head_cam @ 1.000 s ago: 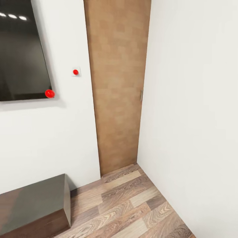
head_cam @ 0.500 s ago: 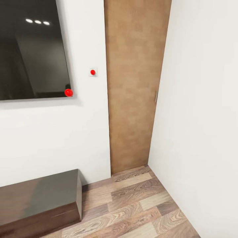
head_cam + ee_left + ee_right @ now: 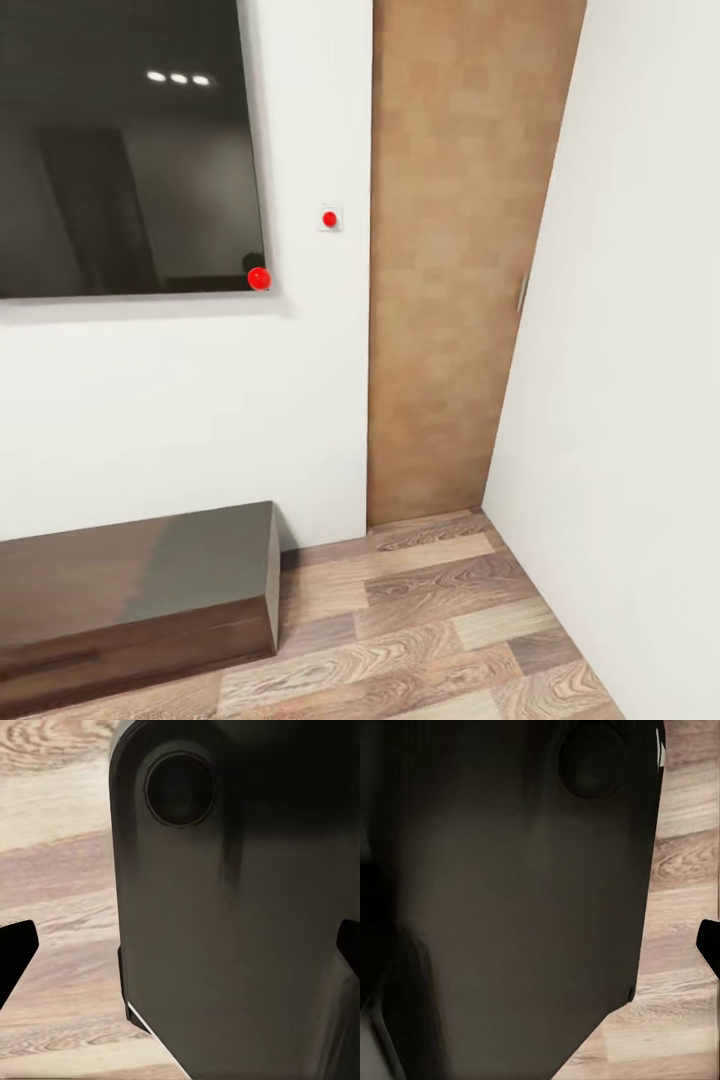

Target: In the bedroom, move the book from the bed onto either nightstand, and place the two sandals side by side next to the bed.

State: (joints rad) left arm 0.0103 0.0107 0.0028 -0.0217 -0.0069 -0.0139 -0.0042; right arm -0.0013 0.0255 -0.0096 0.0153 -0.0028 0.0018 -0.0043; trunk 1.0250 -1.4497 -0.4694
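Corner of a white-walled room fills the head view, with wood-plank floor (image 3: 430, 620) running up to a tall light-brown door (image 3: 460, 250) set where the two walls meet. The door is shut and has a thin grey handle (image 3: 521, 292) on its edge nearest the side wall (image 3: 640, 350). On the back wall (image 3: 180, 400), just beside the door frame, sits a small square wall switch (image 3: 330, 218) marked with a red dot. Further along the same wall hangs a large dark glossy screen (image 3: 120, 150), which reflects three small ceiling lights, and a red ball-shaped marker (image 3: 259, 279) sits at its lower corner nearest the door. Below the screen a low, glossy dark-brown cabinet (image 3: 140, 590) stands on the floor against the wall, and its end stops short of the door.

In the left wrist view, the left gripper (image 3: 180, 952) hangs over pale plank flooring in front of a dark grey robot body panel (image 3: 225, 885) with a round recess (image 3: 180, 787). Its black fingers (image 3: 15, 952) sit at opposite edges of the view, spread wide, with nothing held between them.

In the right wrist view, the right gripper (image 3: 540, 945) faces a similar dark panel (image 3: 510, 870). One black fingertip (image 3: 709, 945) shows at the edge over the planks. The other side is lost in shadow, so I cannot tell how far these fingers are spread.
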